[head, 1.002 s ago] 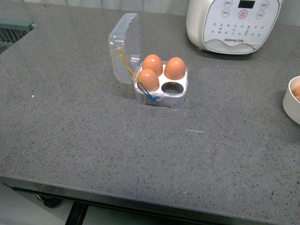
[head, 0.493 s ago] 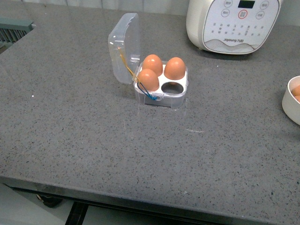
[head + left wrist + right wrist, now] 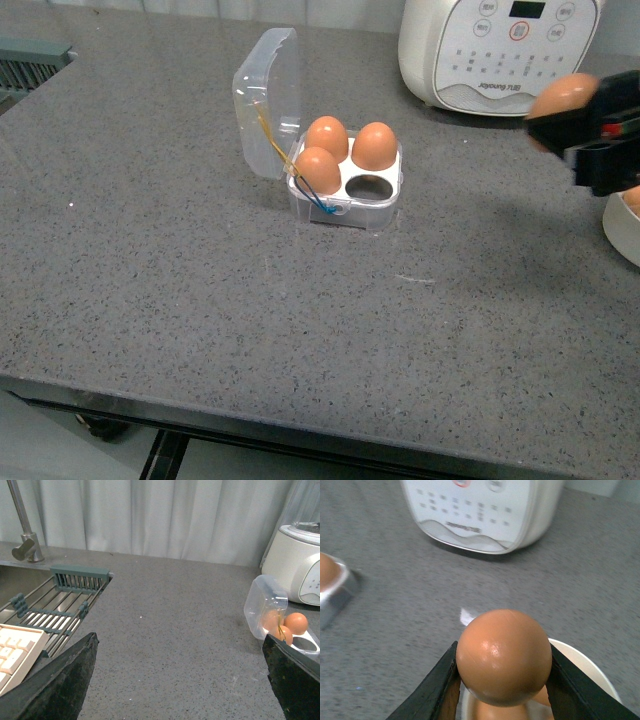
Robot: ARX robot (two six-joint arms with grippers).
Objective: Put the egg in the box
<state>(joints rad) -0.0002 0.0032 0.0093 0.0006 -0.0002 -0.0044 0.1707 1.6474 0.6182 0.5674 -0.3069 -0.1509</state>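
R gripper (image 3: 568, 118) is clamped on the egg (image 3: 564, 97), one black finger on each side at the widest part, as the right wrist view shows close up (gripper (image 3: 503, 672), egg (image 3: 503, 652)). In the front view it is motion-blurred and cut off by the frame edge, so only the tip end of the R arm shows, reaching in from the right, raised off the counter (image 3: 200, 300) w/ the egg at its front. The egg hangs over the white bowl (image 3: 592, 670), well apart from the box (image 3: 345, 190). The bowl is mostly hidden under egg and fingers; more eggs in it, count unclear. L gripper (image 3: 175, 695) shows only in its own wrist view: two dark fingers (image 3: 55, 680) spread wide, nothing between them, bases cut off. The box has its clear lid (image 3: 268, 95) up, 3 eggs in, and the near-right cell (image 3: 370, 185) empty. The white cooker (image 3: 500, 50) is cropped at the top; the print under its buttons reads approx. "Joyoung", the button labels are too small to read.
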